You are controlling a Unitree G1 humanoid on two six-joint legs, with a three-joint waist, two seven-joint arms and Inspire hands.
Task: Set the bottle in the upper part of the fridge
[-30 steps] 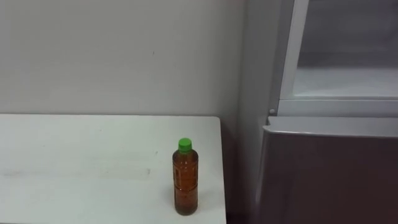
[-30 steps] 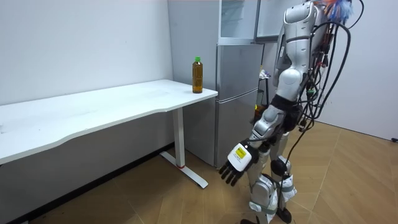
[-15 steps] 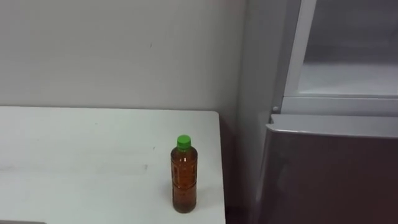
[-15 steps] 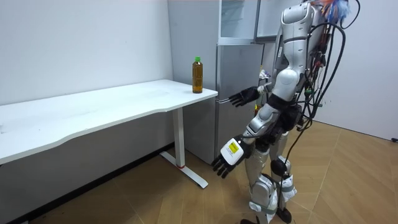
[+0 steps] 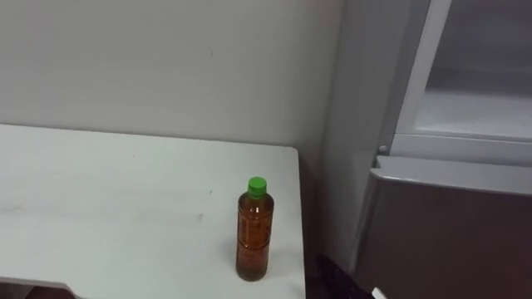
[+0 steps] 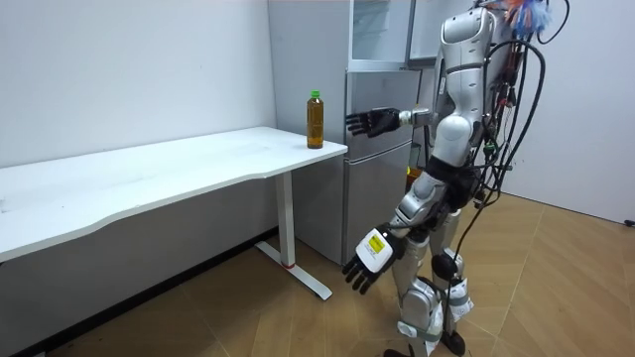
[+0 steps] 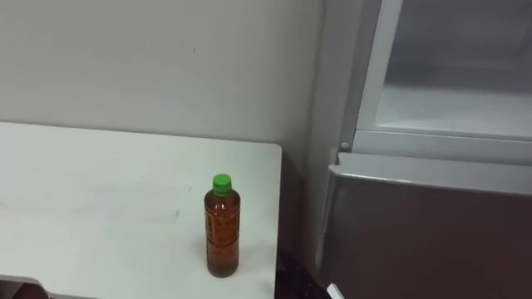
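standing upright near the right edge of the white tabletop [image 5: 125, 191], the green-capped bottle [image 5: 254, 230] is just left of the fridge [image 5: 449, 224]. right hand [image 6: 369, 122] reaches toward it, fingers spread wide, empty; left hand [image 6: 369, 260] hangs low, relaxed.

We see the bottle [image 5: 254, 228] standing upright on the white table [image 5: 125, 208], near the right edge, close to the fridge. It holds amber liquid under a green cap. The upper fridge [image 5: 478, 91] is higher at right, and its pale inside is visible.
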